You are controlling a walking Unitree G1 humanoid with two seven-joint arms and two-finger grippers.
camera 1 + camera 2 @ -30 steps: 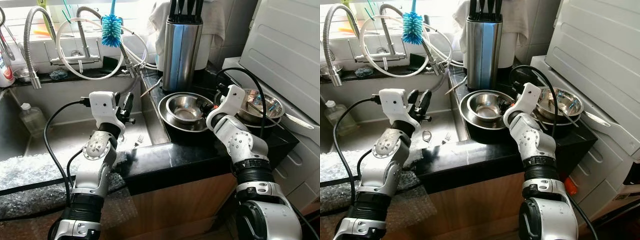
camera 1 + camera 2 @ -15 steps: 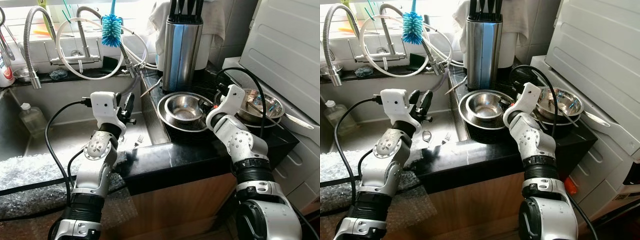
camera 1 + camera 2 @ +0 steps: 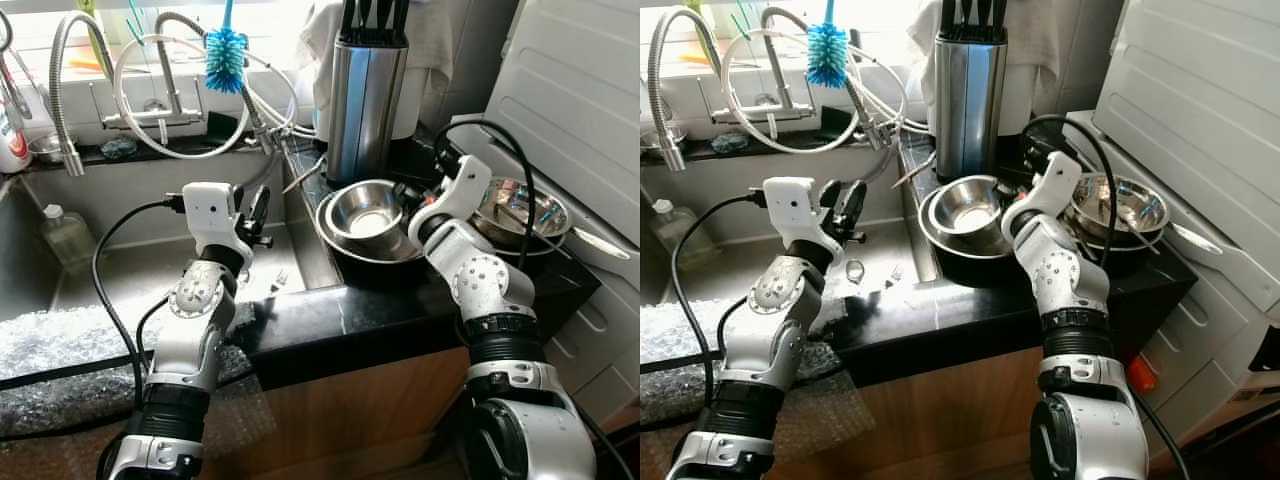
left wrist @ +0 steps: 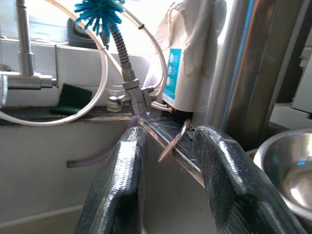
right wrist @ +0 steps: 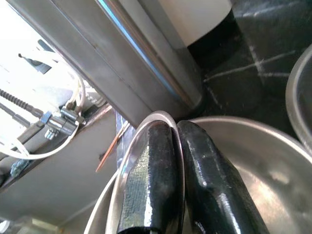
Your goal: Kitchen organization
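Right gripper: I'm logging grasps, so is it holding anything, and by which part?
Yes. The right gripper pinches the rim of the small steel bowl, one finger inside, one outside. The left gripper is open and holds nothing.

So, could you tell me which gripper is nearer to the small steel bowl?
Right. The right gripper is clamped on the small steel bowl rim; the left gripper hovers open over the sink.
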